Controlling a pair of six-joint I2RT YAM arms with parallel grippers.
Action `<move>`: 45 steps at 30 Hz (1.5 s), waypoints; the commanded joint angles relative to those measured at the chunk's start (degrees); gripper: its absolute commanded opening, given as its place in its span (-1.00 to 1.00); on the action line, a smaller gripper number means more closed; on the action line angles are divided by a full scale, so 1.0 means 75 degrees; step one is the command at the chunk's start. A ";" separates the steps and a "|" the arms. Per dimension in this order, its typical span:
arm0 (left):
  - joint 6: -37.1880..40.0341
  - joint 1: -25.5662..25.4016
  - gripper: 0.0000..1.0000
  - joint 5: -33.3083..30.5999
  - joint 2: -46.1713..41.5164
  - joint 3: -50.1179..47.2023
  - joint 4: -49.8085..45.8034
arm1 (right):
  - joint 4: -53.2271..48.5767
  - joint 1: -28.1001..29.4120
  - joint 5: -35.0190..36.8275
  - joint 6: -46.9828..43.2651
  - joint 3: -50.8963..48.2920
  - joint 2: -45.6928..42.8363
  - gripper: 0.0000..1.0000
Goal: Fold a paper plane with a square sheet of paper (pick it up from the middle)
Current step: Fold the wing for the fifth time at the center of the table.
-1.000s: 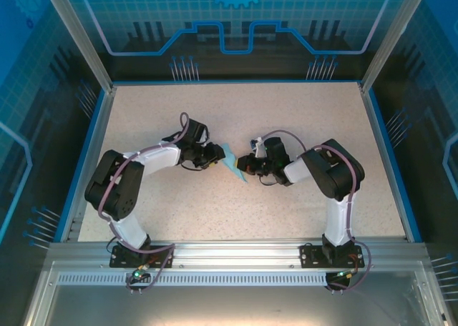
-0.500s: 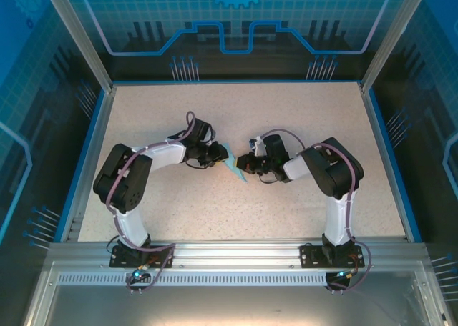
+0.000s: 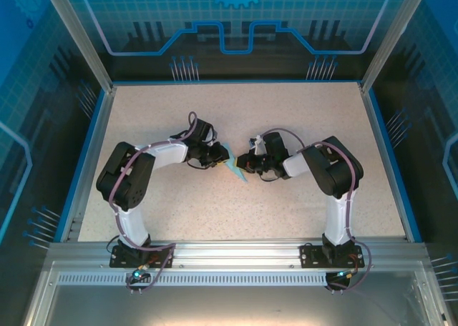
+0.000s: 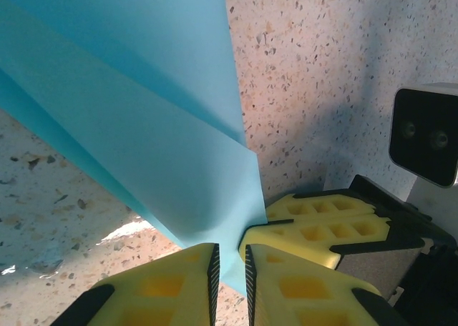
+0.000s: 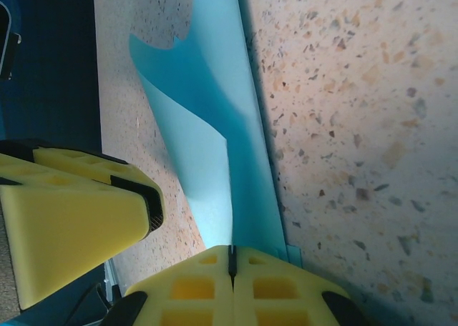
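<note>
Two claws meet near the middle of the speckled tabletop (image 3: 286, 119), one on each of the two arms, with a single sheet of paper (image 3: 235, 167) between them. In the overhead view the left claw (image 3: 219, 154) reaches in from the left and the right claw (image 3: 247, 166) from the right. Their tips are almost touching, and the pale blue sheet shows as one narrow pointed strip slanting between them.

In the left wrist view, the left claw (image 4: 227, 258) has its two yellow fingers (image 4: 164, 283) drawn close together. A thin slot is left between them, and the lower corner of the sheet (image 4: 143, 126) runs down into it, but the claw is not clenched on that corner. The paper rises from there in two overlapping layers with one diagonal fold edge, and its underside is lifted off the tabletop (image 4: 322, 54). One yellow finger of the other claw (image 4: 322, 226) sits just beside the same corner, and one white wrist camera (image 4: 426, 133) is at the right edge.

In the right wrist view, the right claw (image 5: 230, 254) is fully clenched. Its two fingers (image 5: 279, 287) are pressed flat against each other, with the sheet (image 5: 207, 126) pinched in the seam. The paper curls upward from the grip and bows to the left. One finger of the left claw (image 5: 71, 219) stands close beside it.
</note>
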 commanded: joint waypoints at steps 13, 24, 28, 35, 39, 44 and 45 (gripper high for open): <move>0.0314 -0.0048 -0.60 0.0164 0.0407 0.0343 -0.0083 | -0.1341 -0.0183 0.0894 0.0123 0.0199 0.0736 -1.00; 0.0366 -0.0053 -0.63 0.0037 0.0563 0.0368 -0.0154 | -0.1420 -0.0203 0.0879 0.0087 0.0192 0.0792 -1.00; 0.0355 -0.0054 -0.63 -0.0069 0.0608 0.0382 -0.0228 | -0.1458 -0.0197 0.0880 0.0064 0.0200 0.0795 -1.00; 0.0343 -0.0058 -0.64 -0.0163 0.0713 0.0419 -0.0300 | -0.1547 -0.0206 0.0885 0.0011 0.0194 0.0801 -1.00; 0.0342 -0.0049 -0.65 -0.0221 0.0752 0.0431 -0.0347 | -0.1576 -0.0203 0.0885 -0.0004 0.0199 0.0818 -1.00; 0.0352 -0.0050 -0.66 -0.0329 0.0768 0.0419 -0.0434 | -0.1639 -0.0198 0.0845 -0.0067 0.0194 0.0808 -1.00; 0.0353 -0.0051 -0.66 -0.0335 0.0784 0.0428 -0.0443 | -0.1663 -0.0197 0.0823 -0.0099 0.0200 0.0803 -0.99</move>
